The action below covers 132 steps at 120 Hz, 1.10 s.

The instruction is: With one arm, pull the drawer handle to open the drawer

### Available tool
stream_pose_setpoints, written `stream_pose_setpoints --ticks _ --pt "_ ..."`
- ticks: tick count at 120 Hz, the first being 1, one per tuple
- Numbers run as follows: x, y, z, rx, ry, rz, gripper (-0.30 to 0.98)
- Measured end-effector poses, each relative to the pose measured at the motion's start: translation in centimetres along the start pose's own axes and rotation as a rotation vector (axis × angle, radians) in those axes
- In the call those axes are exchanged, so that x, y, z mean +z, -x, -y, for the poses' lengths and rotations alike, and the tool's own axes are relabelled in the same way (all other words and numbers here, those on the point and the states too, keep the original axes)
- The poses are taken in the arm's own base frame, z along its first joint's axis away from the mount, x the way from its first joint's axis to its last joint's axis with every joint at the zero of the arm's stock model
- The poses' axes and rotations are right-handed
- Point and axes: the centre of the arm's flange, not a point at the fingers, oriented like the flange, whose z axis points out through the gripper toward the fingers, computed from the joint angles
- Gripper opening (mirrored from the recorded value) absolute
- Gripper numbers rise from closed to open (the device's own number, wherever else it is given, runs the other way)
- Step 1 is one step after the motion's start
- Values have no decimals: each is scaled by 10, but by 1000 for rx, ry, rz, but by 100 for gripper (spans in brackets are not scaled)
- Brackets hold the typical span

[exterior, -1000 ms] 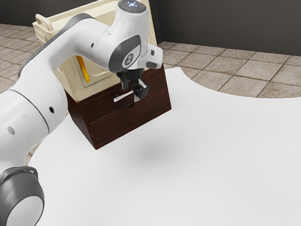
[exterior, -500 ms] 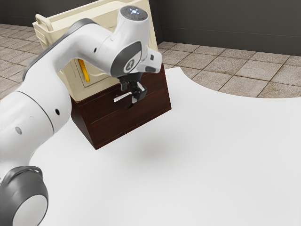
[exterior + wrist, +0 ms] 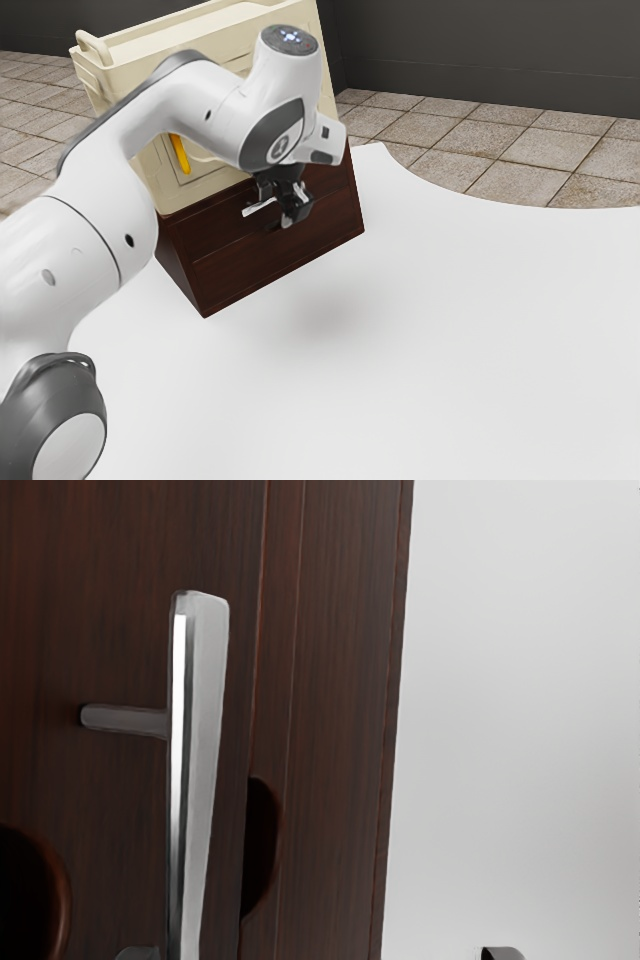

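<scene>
At the dark wooden cabinet point(image 3: 250, 268), my gripper point(image 3: 293, 208) is by the silver bar handle point(image 3: 259, 208) of the upper drawer point(image 3: 215, 229), which looks flush with the front. The fingers' far parts overlap the handle's end, partly hiding it. In the wrist view the handle point(image 3: 198, 750) stands off the drawer front point(image 3: 100, 810) on a post. My gripper point(image 3: 320, 954) has its two fingertips wide apart there, and the handle's near end lies between them, much closer to one fingertip.
A cream container point(image 3: 160, 185) with a yellow strip point(image 3: 179, 153) is on top of the cabinet. The white tabletop point(image 3: 430, 330) spreads out before the drawers. Round dark cutouts point(image 3: 262, 845) mark the cabinet's front in the wrist view.
Over the last second my hand has moved slightly down in the exterior view and changed its tilt. The arm's links have shifted toward the exterior view's right. The drawer looks unmoved.
</scene>
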Motion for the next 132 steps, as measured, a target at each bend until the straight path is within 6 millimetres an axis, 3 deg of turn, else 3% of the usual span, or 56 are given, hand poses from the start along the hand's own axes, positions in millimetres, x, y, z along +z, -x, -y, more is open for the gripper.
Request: stream_pose_setpoints --ticks 80,132 --pt "0 -4 -17 13 69 -29 38" --pt "-18 4 -28 27 122 -60 35"
